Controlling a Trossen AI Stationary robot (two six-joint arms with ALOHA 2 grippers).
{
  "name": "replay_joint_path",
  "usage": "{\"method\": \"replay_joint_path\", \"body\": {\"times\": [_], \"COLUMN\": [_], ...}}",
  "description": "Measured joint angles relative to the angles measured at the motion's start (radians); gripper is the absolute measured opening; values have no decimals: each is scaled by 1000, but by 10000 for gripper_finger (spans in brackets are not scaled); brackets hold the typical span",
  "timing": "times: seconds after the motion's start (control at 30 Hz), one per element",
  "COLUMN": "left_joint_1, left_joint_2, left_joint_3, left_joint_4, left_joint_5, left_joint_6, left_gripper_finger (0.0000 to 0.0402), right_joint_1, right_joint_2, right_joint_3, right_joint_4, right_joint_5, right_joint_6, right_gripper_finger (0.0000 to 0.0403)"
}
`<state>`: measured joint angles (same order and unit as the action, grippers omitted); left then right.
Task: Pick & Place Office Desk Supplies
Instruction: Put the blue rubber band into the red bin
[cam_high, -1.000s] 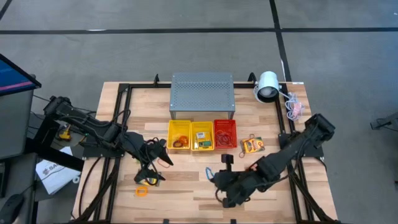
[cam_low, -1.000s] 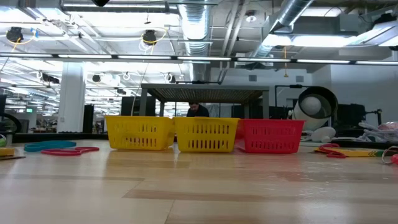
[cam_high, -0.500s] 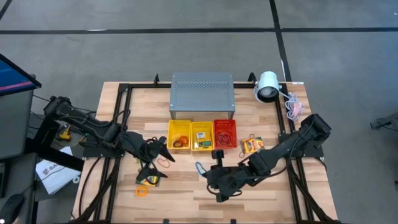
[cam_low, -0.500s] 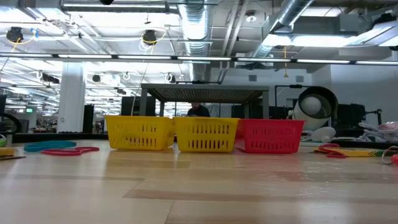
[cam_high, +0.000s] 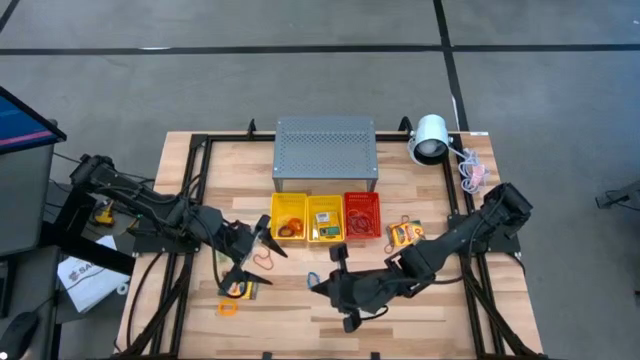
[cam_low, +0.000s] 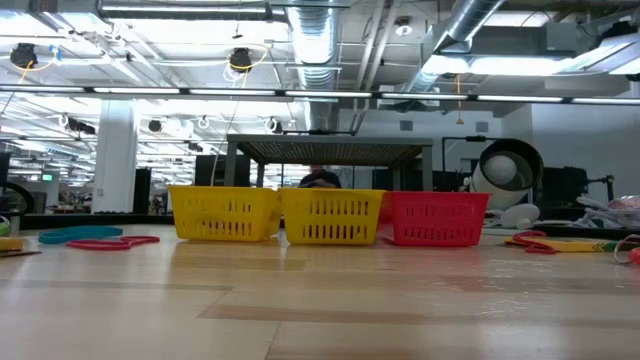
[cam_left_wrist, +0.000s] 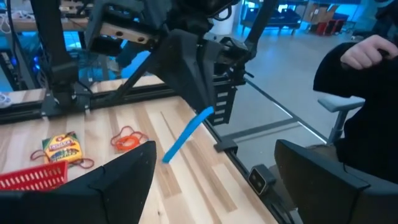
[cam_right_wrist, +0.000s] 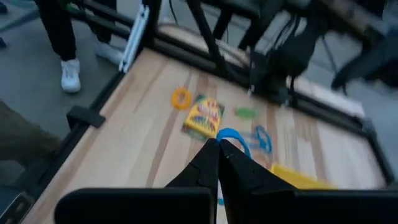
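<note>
- Since a second ago the right gripper (cam_high: 318, 283) has travelled from the table's front middle toward the left arm, carrying a blue rubber band; the left gripper (cam_high: 252, 251) has shifted little.
- Right gripper: pinched tight on the blue rubber band, in front of the middle yellow basket (cam_high: 325, 219).
- Left gripper: fingers spread wide, nothing between them, in front of the left yellow basket (cam_high: 288, 217).
- Step, as judged: bring the band to the open left gripper to hand it over. Keep the pinch firm, release only once the left gripper has closed on the band.
- Right wrist view shows the blue loop at the shut fingertips (cam_right_wrist: 219, 149), with a crayon box (cam_right_wrist: 202, 116) and orange band (cam_right_wrist: 181, 97) beyond.
- Left wrist view shows the band (cam_left_wrist: 186, 134) hanging edge-on from the right gripper.
- Low view shows neither gripper, only basket fronts and the red basket (cam_low: 434, 218).
</note>
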<state>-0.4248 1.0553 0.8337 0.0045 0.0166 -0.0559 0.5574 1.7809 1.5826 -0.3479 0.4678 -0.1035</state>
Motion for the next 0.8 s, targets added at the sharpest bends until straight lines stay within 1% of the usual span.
{"method": "replay_joint_path", "body": {"times": [0.17,0.37,0.57,0.8], "left_joint_1": [0,0,1,22], "left_joint_2": [27,83,118,118], "left_joint_3": [0,0,-1,-1], "left_joint_4": [41,63,70,73], "left_joint_5": [1,1,-14,-22], "left_joint_6": [0,0,-4,-4], "left_gripper_finger": [323,323,323,323], "right_joint_1": [-22,-63,-69,-68], "right_joint_2": [0,0,0,0], "right_joint_3": [0,0,0,0], "right_joint_4": [74,110,124,125], "right_joint_5": [-49,-125,-131,-131], "right_joint_6": [-79,-104,-122,-125], "right_gripper_finger": [0,0,0,0]}}
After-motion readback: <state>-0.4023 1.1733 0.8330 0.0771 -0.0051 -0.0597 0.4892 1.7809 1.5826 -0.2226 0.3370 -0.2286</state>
